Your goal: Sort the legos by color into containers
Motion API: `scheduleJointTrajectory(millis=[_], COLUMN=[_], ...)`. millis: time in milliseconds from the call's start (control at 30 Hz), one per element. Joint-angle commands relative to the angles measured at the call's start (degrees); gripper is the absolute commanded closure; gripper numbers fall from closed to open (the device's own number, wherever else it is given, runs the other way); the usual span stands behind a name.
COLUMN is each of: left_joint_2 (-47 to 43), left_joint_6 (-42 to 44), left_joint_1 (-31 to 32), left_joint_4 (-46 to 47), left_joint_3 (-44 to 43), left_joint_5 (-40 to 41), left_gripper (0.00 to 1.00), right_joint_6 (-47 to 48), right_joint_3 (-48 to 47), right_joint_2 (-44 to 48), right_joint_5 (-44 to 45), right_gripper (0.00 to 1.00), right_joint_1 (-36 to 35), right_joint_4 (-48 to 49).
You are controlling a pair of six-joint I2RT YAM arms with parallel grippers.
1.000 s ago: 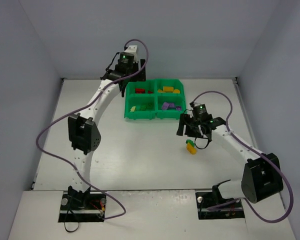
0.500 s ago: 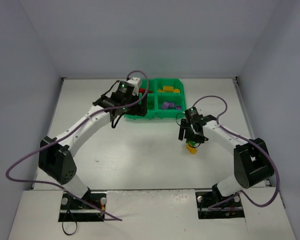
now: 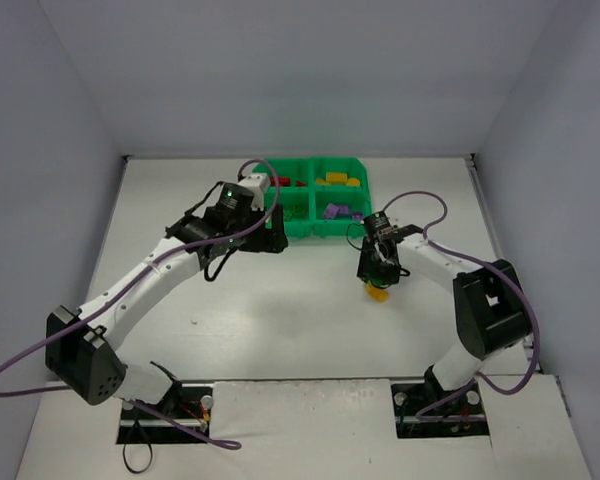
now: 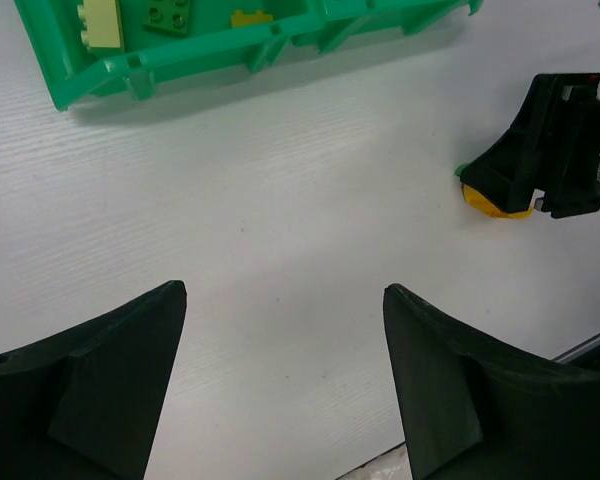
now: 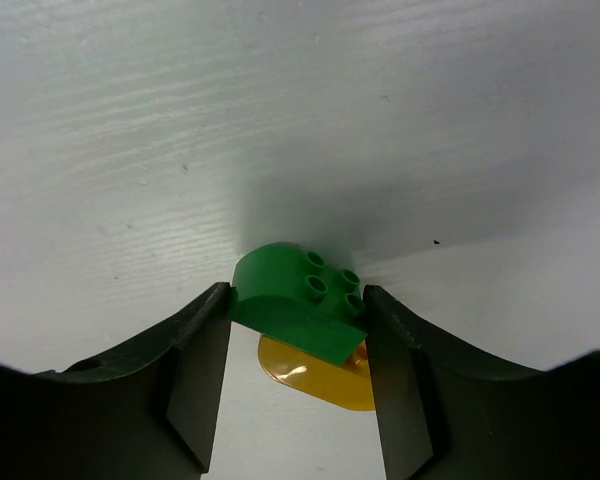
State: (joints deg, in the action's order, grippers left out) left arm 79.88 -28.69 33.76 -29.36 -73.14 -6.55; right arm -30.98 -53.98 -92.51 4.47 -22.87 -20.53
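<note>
**Station status: right gripper on a green brick, left gripper idle**

1. Right arm. In the right wrist view we see the right gripper (image 5: 295, 292) pointing down at the table (image 3: 280, 320). Its two fingers (image 5: 195, 360) press against opposite sides of a green brick (image 5: 300, 300), studs up. A yellow piece (image 5: 315, 378) lies directly beneath the green brick, touching it. We cannot tell whether the pair is lifted off the surface. From above, this gripper sits near the tray's near right corner, apart from it.

2. Left arm. The left gripper (image 4: 283, 291) has its fingers spread wide with nothing between them, above bare table. It sits just in front of the tray's near left compartment.

3. Tray. The green tray (image 3: 310, 232) stands at the far middle of the table. We see red bricks (image 3: 285, 182) in the far left compartment, yellow bricks (image 3: 336, 180) in the far right and purple bricks (image 3: 335, 211) in the near right. The left arm partly covers the near left compartment; the left wrist view shows a dark green brick (image 4: 168, 14) there.
</note>
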Motion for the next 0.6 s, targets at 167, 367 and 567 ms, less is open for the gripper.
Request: scheduleJointTrajectory(millis=[167, 367, 567], left_joint_2=[-3.59, -3.32, -3.76], left_joint_6=[-3.65, -4.89, -5.68], left_joint_1=[0.34, 0.43, 0.43], left_joint_4=[1.76, 2.73, 2.47], left_joint_3=[3.88, 6.17, 6.7], left_joint_5=[-2.5, -3.74, -4.09], left_gripper=[0.27, 0.27, 0.27], right_joint_6=[-15.06, -20.7, -12.71], right_joint_3=[-6.04, -10.09, -14.22], right_joint_2=[-1.61, -5.66, -6.02], right_joint_5=[-3.94, -7.98, -8.42], right_gripper=[1.0, 0.62, 0.26], right_joint_1=[-2.87, -5.24, -6.48], right_joint_4=[5.33, 8.4, 8.06])
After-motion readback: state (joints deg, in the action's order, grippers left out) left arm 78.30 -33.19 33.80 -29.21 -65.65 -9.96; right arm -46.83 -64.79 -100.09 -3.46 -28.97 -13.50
